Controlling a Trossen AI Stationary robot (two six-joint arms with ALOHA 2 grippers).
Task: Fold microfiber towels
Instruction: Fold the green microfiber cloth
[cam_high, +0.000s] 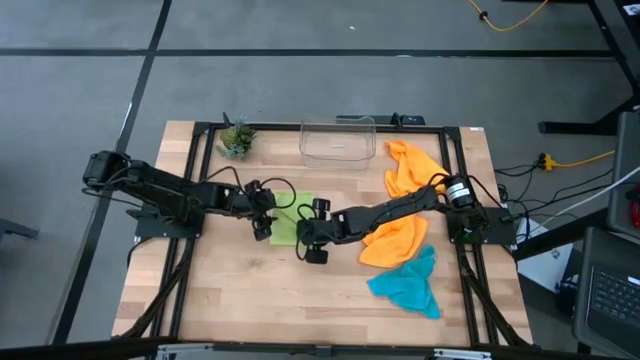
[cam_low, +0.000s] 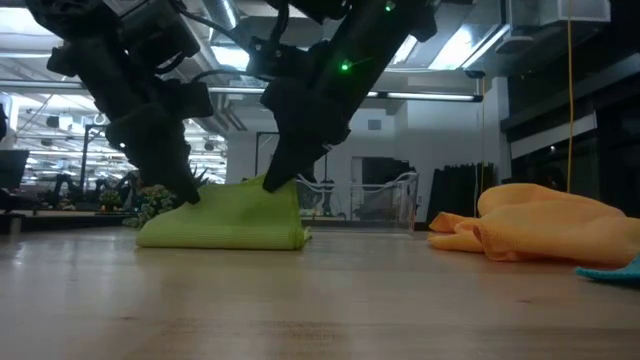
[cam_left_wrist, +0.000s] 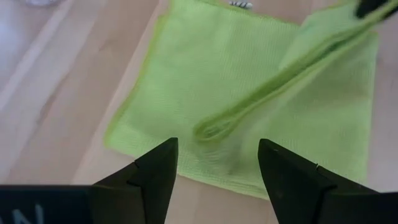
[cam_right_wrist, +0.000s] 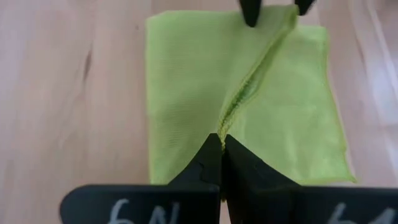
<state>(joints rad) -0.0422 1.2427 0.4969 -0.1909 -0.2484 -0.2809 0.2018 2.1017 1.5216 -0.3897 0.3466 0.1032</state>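
A: Which step is going on? The lime green towel (cam_high: 288, 222) is lying in the middle of the surface (cam_high: 240, 300), between the two arms.

B: I am judging it as a later fold. The right claw (cam_right_wrist: 221, 144) is pinching one edge of this towel with its fingers pressed together, and is lifting that edge into a raised ridge.

A: And the left claw (cam_left_wrist: 217, 163)?

B: Its fingers are standing apart, hovering just over the other end of the same ridge, gripping nothing. Next, I think, it is needing to close on that edge, so both can carry it across.

A: Farther away?

B: The orange towel (cam_high: 402, 212) and the teal towel (cam_high: 408, 284) are waiting on the right side, crumpled. Behind them the clear plastic bin (cam_high: 338, 142) and the small potted plant (cam_high: 236, 138) are standing at the far edge.
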